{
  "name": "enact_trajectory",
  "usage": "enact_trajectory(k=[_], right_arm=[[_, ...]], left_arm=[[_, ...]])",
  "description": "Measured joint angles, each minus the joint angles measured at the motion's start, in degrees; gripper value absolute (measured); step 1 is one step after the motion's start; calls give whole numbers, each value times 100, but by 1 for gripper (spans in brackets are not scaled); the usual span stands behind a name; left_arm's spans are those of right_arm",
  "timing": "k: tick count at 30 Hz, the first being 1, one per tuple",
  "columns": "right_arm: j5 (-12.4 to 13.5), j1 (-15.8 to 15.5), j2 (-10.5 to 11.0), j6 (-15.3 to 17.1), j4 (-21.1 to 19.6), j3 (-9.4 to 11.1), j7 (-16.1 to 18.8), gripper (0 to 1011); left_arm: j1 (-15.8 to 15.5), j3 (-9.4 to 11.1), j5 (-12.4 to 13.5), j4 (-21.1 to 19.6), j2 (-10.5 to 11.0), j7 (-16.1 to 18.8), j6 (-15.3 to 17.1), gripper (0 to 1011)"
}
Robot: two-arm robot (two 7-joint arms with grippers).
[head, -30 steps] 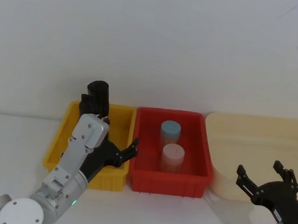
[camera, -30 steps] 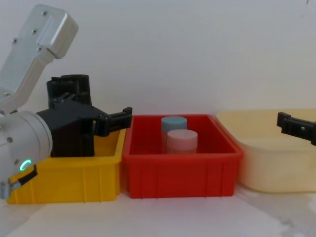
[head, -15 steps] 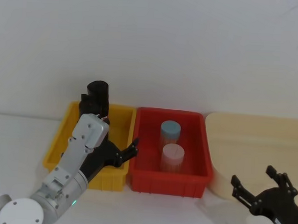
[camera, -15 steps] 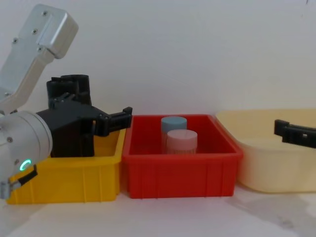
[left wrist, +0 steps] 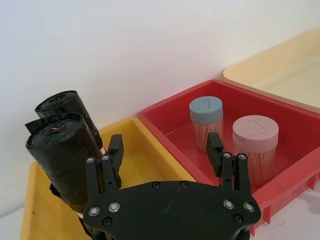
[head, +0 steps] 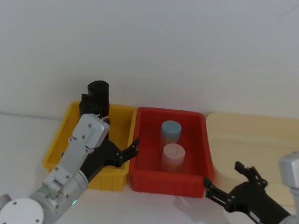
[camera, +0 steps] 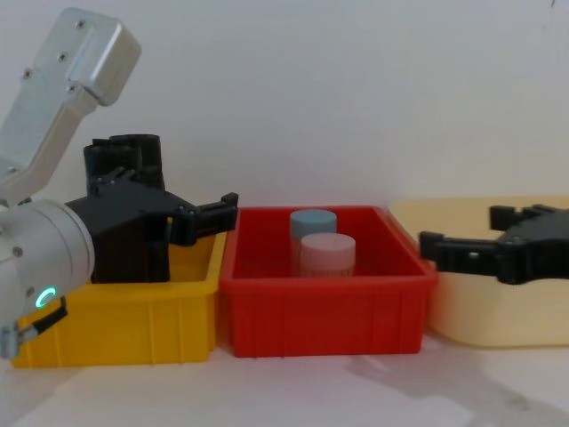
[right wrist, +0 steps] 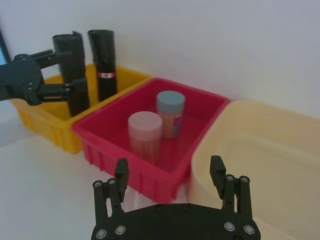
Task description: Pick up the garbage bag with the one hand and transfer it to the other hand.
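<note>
The pickup is not yet made: the left gripper (left wrist: pixel 165 150) hangs wide open and empty over the yellow bin (left wrist: pixel 140 145), just beside the upright garbage bag (left wrist: pixel 60 160), and is holding still, while the right gripper (head: pixel 221 175), likewise open and empty, moves in near the red bin (head: pixel 168 185).

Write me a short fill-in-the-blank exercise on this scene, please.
The black rolls stand in the ____ bin.
The red bin holds ____ jars.
The jar nearer the robot has a ____ lid.
The left tool has ____ fingers.
Missing words: yellow, two, pink, open.
</note>
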Motion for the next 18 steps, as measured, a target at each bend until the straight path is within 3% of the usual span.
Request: enact_trajectory(k=[10,18], right_arm=[[-64,664,-195,397,425,-378,194,999],[-70,1049,-340,538,726,-551,270,999]], left_arm=[[0,0,0,0,0,0,0,1002],[0,0,0,0,0,0,0,1002]])
